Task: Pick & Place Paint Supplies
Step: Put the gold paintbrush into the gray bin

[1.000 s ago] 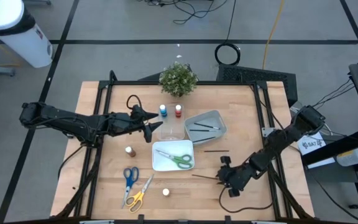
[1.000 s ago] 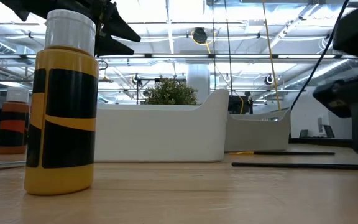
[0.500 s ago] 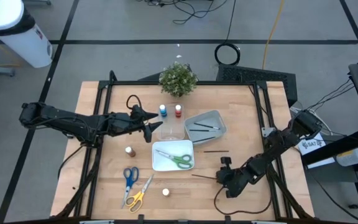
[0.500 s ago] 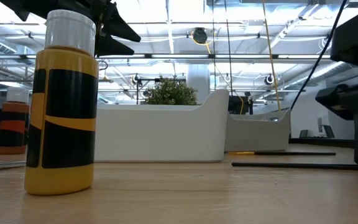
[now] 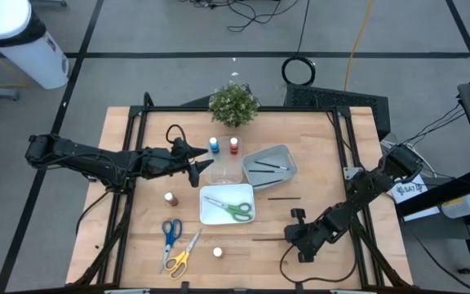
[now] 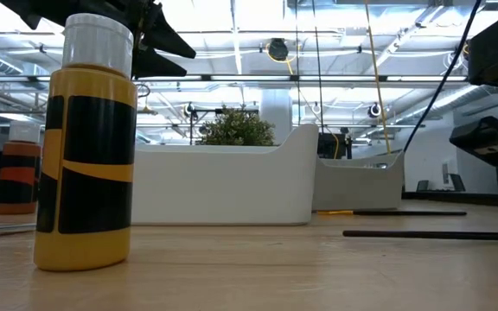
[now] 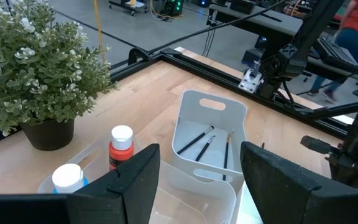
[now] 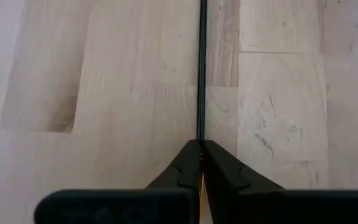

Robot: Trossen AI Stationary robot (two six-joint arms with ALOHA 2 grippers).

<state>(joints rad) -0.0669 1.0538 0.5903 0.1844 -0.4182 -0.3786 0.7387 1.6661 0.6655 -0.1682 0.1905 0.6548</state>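
You see the right claw (image 8: 200, 155) at the bench's (image 5: 333, 155) 5 o'clock, clamped on a thin brush (image 8: 201, 68).

Pale matt wood-plank table (image 5: 325, 155), smooth white plastic tray (image 5: 219, 214), thin matt-black brush (image 8: 201, 68) between dark fingers (image 8: 229, 174).

Light wood-plank tabletop (image 5: 317, 163) edged by a black metal frame (image 5: 219, 109), standing on a grey floor (image 5: 137, 33) crossed by dark lines. On the floor past the far edge: a white cylindrical bin (image 5: 23, 45), loose black cables (image 5: 255, 16), a yellow cable (image 5: 357, 41). Low view: open hall behind, ceiling beams and bright strip lights (image 6: 232, 52).
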